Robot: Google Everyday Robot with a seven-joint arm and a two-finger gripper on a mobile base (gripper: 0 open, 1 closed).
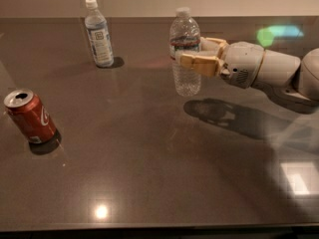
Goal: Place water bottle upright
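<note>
The water bottle [185,51] is a clear ribbed plastic bottle with a white cap and a narrow red-and-blue band near its shoulder. It is upright over the middle back of the table. My gripper [192,54] reaches in from the right and is shut on the bottle's middle, one tan finger [199,63] across its front. The bottle's base is still a little above the tabletop. The arm's shadow lies on the table below and to the right.
A second bottle [98,33] with a large pale blue-white label stands upright at the back left. A red soda can [30,115] stands upright at the left. The dark glossy table [149,158] runs to the front edge.
</note>
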